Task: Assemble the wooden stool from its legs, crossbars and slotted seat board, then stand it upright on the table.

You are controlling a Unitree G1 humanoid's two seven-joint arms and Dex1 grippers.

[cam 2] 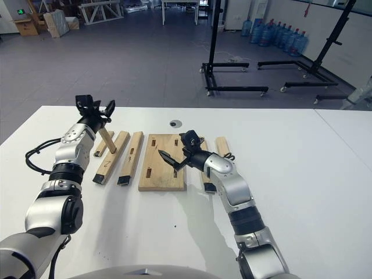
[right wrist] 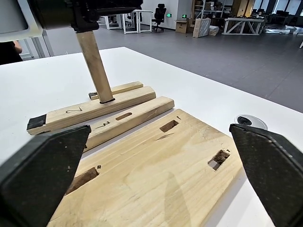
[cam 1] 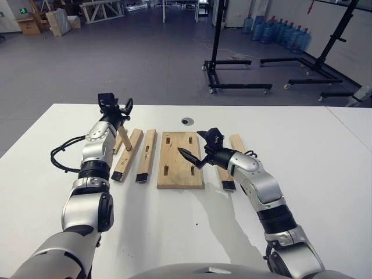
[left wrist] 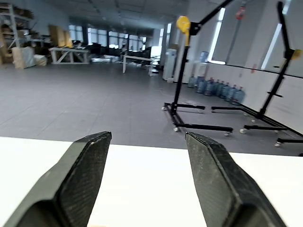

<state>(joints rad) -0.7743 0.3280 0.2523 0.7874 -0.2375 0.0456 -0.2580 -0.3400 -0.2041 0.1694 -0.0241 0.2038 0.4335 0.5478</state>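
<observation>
Right gripper (cam 1: 189, 142) hangs just above the right edge of the flat, pale wooden seat board (cam 1: 171, 174), its two black fingers spread wide with nothing between them. That rectangular board, cut with four slots, lies in the middle of the white table (cam 1: 325, 174).

Just left of the board lies a pale wooden leg with a black end cap and the number 3 (cam 1: 146, 154), and left of that a like leg marked 2 (cam 1: 128, 154). A short square wooden crossbar (cam 1: 124, 139) stands tilted with its lower end in the slot of the leg marked 2; its top end is hidden under the left arm's wrist. A shorter wooden bar (right wrist: 124, 87) lies flat beyond that leg, farther from the board.

Left gripper (cam 1: 116, 104) is raised past the board's far left corner, fingers parted and bare.

Right of the board, partly under the right arm, lie a black-capped wooden leg (cam 1: 226, 177) and another wooden bar (cam 1: 237, 142).
</observation>
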